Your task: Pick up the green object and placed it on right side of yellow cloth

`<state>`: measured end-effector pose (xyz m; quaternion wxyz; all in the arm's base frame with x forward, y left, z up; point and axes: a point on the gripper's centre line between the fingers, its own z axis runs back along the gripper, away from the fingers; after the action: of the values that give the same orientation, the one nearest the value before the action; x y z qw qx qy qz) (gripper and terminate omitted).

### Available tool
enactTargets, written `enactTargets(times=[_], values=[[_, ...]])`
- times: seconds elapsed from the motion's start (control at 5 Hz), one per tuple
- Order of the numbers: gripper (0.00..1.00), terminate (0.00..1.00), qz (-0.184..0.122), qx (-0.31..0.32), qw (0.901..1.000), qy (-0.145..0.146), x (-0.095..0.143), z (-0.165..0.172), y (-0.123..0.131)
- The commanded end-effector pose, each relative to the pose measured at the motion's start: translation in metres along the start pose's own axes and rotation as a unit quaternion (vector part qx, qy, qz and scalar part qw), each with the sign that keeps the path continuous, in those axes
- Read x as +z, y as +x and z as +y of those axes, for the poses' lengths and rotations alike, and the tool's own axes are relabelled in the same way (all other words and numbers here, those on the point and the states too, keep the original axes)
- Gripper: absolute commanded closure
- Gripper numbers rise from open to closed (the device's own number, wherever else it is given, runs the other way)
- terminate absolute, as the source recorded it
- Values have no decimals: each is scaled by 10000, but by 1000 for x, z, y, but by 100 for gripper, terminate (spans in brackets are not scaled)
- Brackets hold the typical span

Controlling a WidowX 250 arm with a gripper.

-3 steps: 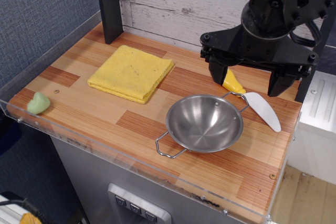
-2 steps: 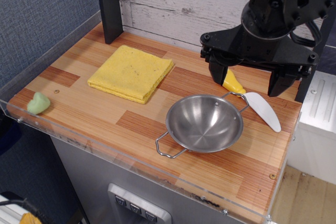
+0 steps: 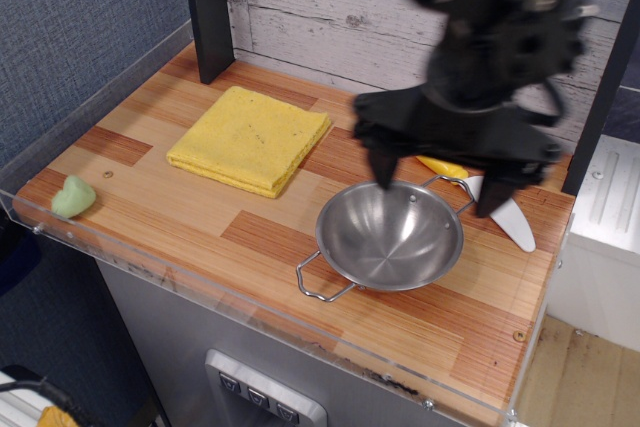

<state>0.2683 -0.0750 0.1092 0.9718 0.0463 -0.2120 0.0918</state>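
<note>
Black robot gripper (image 3: 438,182): shifted left and forward from its earlier place over the spatula, now blurred above the far rim of the round steel two-handled bowl (image 3: 389,237); fingers spread wide, holding nothing. Small pale mint-green rounded lump (image 3: 73,197): unmoved, at the wooden table's (image 3: 180,217) near left corner. Square folded mustard-yellow cloth (image 3: 250,139): back left, well apart from the lump. White spatula with yellow handle (image 3: 495,202): partly hidden behind the gripper.
</note>
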Motion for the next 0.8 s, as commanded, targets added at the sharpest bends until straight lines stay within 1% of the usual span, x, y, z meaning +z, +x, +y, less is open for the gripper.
enactTargets(times=[0.0,0.2,0.4,0.6], values=[[0,0,-121,215,9995,186,21,46,-8],[0,0,94,198,9983,533,25,84,-15],[0,0,115,338,9980,524,28,120,-11],[0,0,256,405,9957,793,21,151,-6]])
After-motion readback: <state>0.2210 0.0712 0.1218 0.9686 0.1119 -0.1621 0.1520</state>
